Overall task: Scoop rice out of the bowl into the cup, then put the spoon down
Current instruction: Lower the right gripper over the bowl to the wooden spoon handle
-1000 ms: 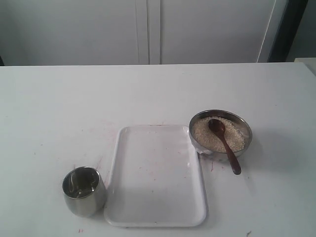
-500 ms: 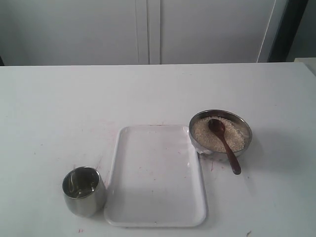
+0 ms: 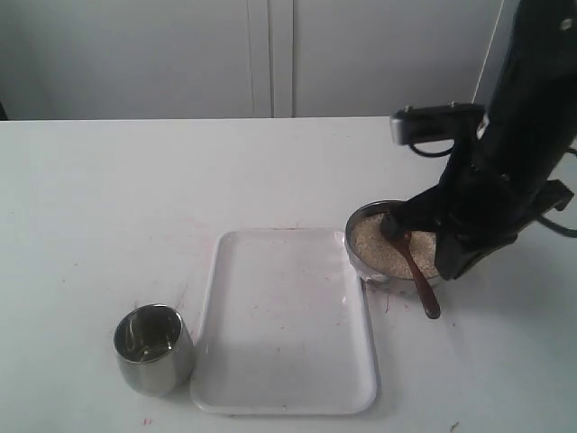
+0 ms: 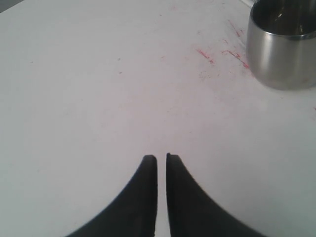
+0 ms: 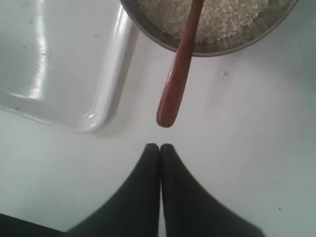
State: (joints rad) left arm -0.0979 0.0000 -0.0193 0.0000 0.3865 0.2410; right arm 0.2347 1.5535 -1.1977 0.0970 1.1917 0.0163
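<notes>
The steel bowl (image 3: pixel 361 257) of off-white rice (image 3: pixel 374 248) stands at the right of the table, and my right arm (image 3: pixel 491 194) covers its far side. The brown wooden spoon (image 3: pixel 420 281) lies in the rice with its handle out over the rim. My right gripper (image 5: pixel 159 146) is shut and empty, above the table just short of the handle's end (image 5: pixel 169 108). The steel cup (image 3: pixel 153 348) stands at the front left. My left gripper (image 4: pixel 161 157) is open with nothing in it, over bare table some way from the cup (image 4: pixel 282 47).
A white rectangular tray (image 3: pixel 284 320) lies between the cup and the bowl, its corner (image 5: pixel 94 118) close to the spoon handle. Faint red marks stain the table by the cup (image 4: pixel 217 54). White cabinet doors stand behind the table.
My right arm has come into the exterior view and now hangs over the bowl and spoon. Bowl, spoon, cup and tray have not moved.
</notes>
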